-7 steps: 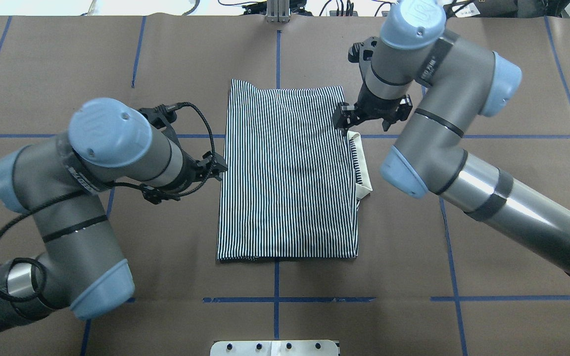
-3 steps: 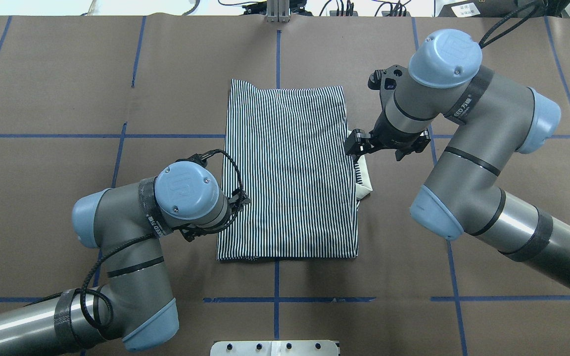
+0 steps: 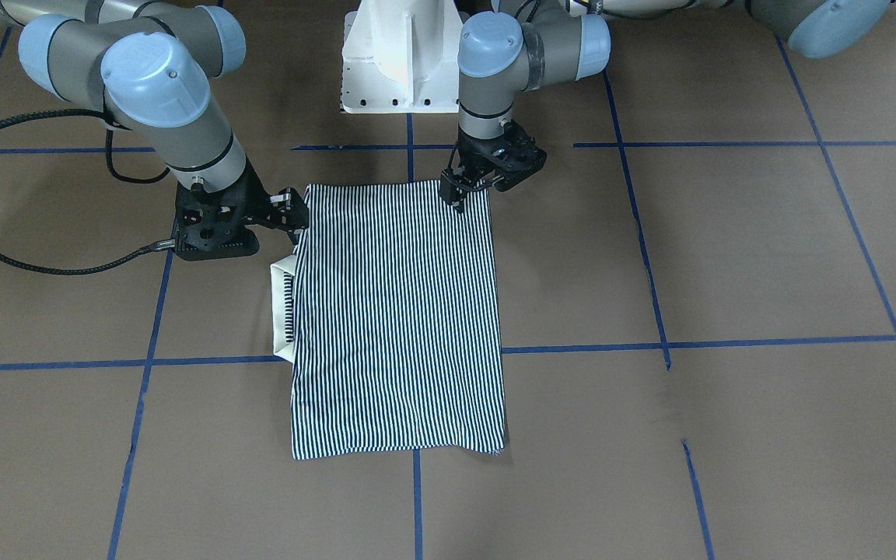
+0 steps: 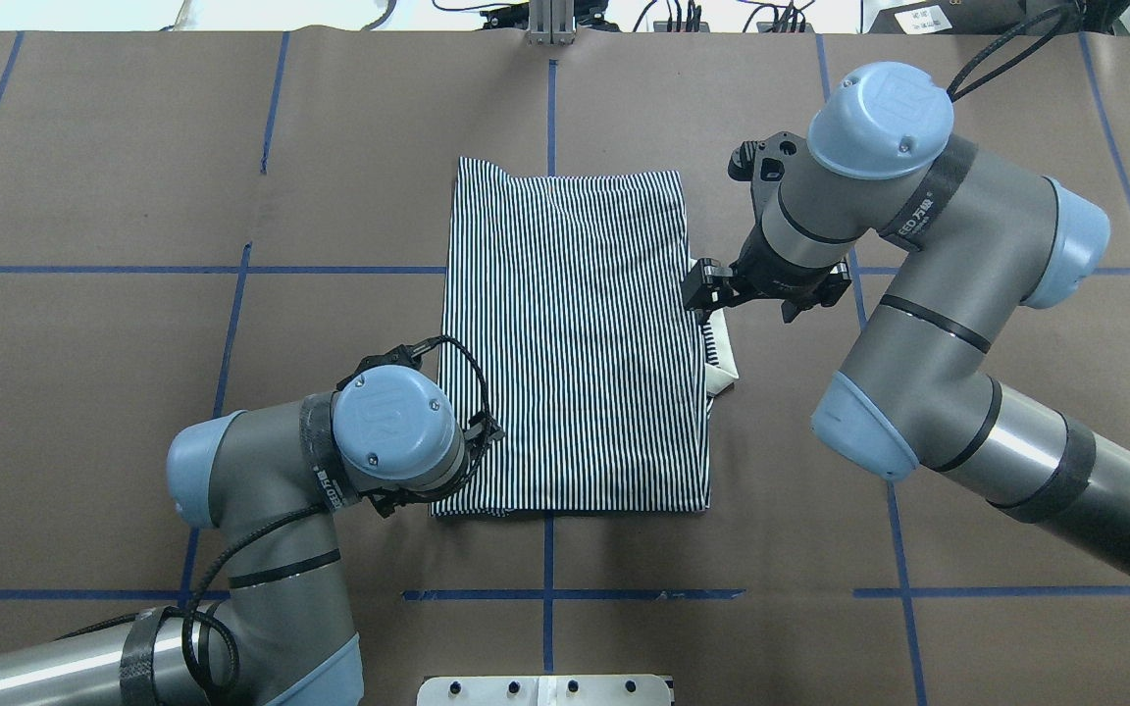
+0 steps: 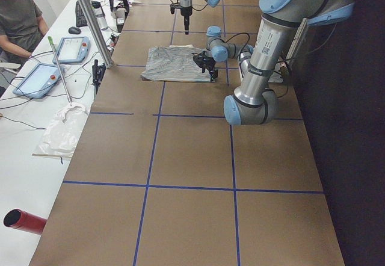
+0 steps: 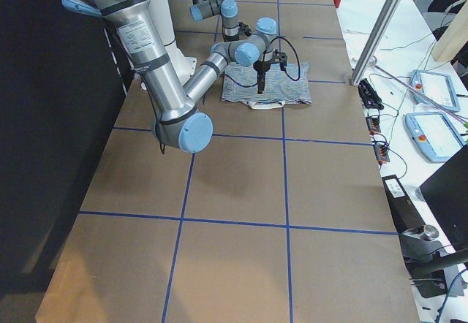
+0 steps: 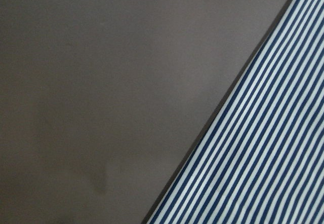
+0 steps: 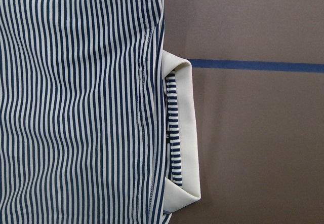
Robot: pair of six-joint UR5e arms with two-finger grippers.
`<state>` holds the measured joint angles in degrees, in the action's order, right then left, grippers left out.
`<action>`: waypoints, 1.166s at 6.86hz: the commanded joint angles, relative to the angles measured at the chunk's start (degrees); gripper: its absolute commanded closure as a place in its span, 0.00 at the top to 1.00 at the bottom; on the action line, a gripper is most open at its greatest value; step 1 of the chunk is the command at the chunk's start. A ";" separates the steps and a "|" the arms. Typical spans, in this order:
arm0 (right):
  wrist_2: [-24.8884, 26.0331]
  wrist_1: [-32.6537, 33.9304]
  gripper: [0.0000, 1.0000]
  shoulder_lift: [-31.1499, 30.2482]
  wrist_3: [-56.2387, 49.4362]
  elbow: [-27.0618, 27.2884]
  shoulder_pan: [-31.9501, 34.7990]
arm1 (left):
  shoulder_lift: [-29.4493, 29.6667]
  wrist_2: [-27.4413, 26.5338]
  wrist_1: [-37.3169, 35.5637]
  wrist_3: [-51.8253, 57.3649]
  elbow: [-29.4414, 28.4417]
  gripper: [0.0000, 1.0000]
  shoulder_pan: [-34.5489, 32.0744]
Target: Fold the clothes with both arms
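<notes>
On the left, the left arm [image 4: 261, 471] bends low, its left gripper [image 3: 456, 194] pointing down at the striped polo shirt [image 4: 570, 343] by the shirt's corner nearest the robot, and its jaws stand open. The shirt lies flat, folded into a rectangle, in the middle of the table [image 4: 133, 147], its cream collar [image 4: 725, 368] poking out of its right edge. The right gripper [image 4: 700, 289] hangs at the collar's far end, jaws likewise open.

One shirt [image 4: 570, 343] is lying on one desk [image 4: 133, 147]. Two arms are showing: left arm [image 4: 261, 471], right arm [image 4: 918, 294]. Two pincers: left pincer [image 3: 454, 198], right pincer [image 4: 700, 292]. One person [image 5: 21, 19] is sitting.
</notes>
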<state>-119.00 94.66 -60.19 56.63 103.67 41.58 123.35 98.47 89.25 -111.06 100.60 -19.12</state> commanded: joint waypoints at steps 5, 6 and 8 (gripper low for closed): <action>0.08 0.00 1.00 0.25 0.06 0.04 -0.27 | -0.73 -0.83 0.05 -1.27 -1.11 0.93 1.36; 0.08 0.00 1.00 0.17 0.06 0.04 -0.27 | -0.74 -0.91 0.05 -1.44 -1.02 0.83 1.37; 0.08 0.08 1.00 0.17 0.06 0.04 -0.27 | -0.74 -1.09 0.05 -1.62 -0.76 0.51 1.28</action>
<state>-118.92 94.68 -60.01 56.69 103.71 41.31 122.64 97.53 89.29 -112.60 99.70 -17.81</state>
